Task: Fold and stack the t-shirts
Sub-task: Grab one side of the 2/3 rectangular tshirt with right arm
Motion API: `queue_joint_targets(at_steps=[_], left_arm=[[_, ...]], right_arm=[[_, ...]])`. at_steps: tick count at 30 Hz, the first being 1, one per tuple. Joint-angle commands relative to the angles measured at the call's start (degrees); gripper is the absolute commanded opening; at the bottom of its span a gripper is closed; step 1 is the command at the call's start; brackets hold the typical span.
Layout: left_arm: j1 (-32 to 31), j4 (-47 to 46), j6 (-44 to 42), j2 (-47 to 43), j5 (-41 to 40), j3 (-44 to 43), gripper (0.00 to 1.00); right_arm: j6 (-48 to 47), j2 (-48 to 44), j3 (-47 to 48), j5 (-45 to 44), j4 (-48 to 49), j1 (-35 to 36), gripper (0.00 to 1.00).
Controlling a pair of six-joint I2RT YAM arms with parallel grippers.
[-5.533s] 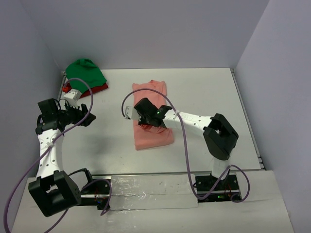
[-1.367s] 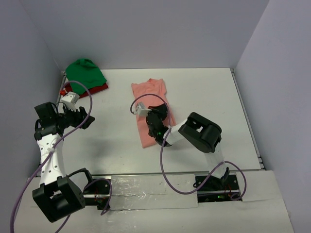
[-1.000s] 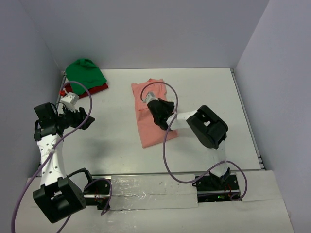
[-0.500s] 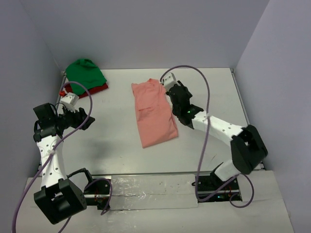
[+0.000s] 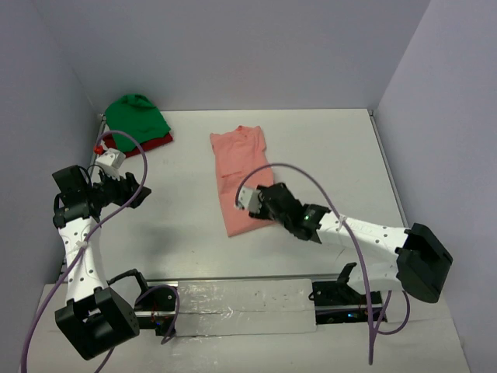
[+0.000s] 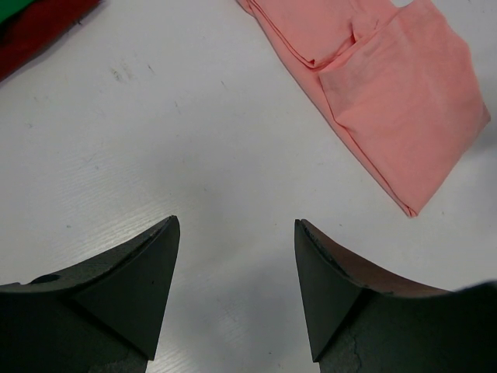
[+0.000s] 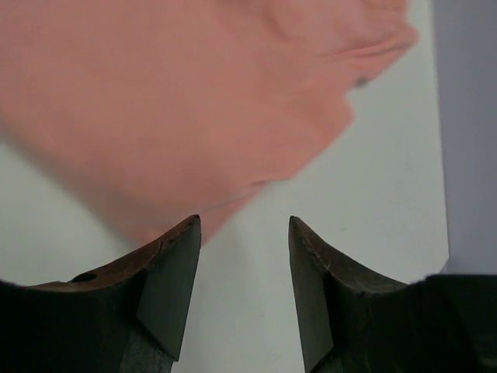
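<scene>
The green t-shirt (image 5: 136, 115) hides most of the dark red t-shirt (image 5: 157, 142); the salmon-pink t-shirt (image 7: 178, 93) is blurred at the right wrist.

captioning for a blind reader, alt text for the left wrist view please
The open, empty left pincer hovers over a white table. A folded salmon-pink t-shirt lies at upper right; a dark red t-shirt and green t-shirt edge in at top left.

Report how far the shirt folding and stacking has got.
Done: the salmon-pink t-shirt lies folded into a long strip. In hand: nothing; the right gripper hovers at its near end, jaws open, and the left gripper is open too. To do: finish folding the salmon-pink t-shirt and add it to the folded stack of green t-shirt and dark red t-shirt.
</scene>
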State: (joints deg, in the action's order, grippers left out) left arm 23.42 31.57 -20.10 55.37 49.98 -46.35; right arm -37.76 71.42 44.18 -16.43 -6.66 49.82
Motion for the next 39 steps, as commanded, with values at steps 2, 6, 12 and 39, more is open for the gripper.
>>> queue_joint_targets(at_steps=[2, 6, 12, 39], left_arm=[[0.6, -0.4, -0.6, -0.4, 1.6, -0.6, 0.7], [0.5, -0.4, -0.6, -0.1, 1.5, -0.6, 0.7], [0.7, -0.7, -0.5, -0.2, 1.3, -0.3, 0.7], [0.7, -0.8, -0.9, 0.0, 0.8, -0.1, 0.7]], right_arm=[[-7.8, -0.3, -8.3, -2.3, 0.6, 7.3, 0.65], [-10.4, 1.8, -12.2, -6.6, 5.0, 11.4, 0.69], [-15.8, 2.9, -17.7, -10.5, 16.2, 17.1, 0.76], [-18.8, 26.4, -11.5, -7.4, 27.6, 12.3, 0.46]])
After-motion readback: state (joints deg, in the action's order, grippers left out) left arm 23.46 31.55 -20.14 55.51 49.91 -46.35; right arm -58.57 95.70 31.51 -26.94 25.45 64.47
